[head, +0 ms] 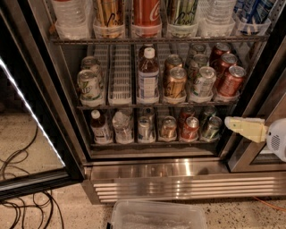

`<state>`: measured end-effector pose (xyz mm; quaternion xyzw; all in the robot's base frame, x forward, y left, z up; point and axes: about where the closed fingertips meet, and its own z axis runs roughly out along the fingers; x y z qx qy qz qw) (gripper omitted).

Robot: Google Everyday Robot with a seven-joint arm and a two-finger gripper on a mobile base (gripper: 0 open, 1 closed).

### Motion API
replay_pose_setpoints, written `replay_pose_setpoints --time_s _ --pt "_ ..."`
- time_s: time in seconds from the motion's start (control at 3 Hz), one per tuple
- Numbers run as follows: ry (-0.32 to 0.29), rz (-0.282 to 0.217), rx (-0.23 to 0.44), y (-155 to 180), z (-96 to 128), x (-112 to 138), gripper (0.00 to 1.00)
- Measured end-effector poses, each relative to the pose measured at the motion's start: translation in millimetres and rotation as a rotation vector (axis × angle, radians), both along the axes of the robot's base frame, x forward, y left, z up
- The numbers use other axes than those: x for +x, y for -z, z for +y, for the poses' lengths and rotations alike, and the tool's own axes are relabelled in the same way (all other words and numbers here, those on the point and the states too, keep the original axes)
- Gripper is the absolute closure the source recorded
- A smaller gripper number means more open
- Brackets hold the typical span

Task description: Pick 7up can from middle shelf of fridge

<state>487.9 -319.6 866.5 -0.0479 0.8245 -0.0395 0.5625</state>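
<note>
Sitting far left on middle shelf [120, 105], 7up can [89, 86]; claw [240, 126] low right, well apart, state unclear.

One marking that can be made out is white cursive script, seemingly the Coca-Cola logo, on the tall red can [146, 11] on the top tier. It stands well above and to the left of the gripper [230, 122], which hangs by the right frame of the fridge [178, 172], level with the lowest tier. The labels on the other cans and bottles, all left of the gripper, cannot be read.
</note>
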Motion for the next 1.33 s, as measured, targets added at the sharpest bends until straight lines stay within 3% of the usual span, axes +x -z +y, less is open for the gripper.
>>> replay_pose_setpoints --time_s 0.33,0.67,1.33 --pt "0.0 0.0 0.0 0.0 0.1 0.0 0.0" --pt "-0.065 -0.023 0.025 4.2 31.4 10.6 0.0" --pt "-0.19 -0.134 0.099 -5.6 89.4 26.6 0.0"
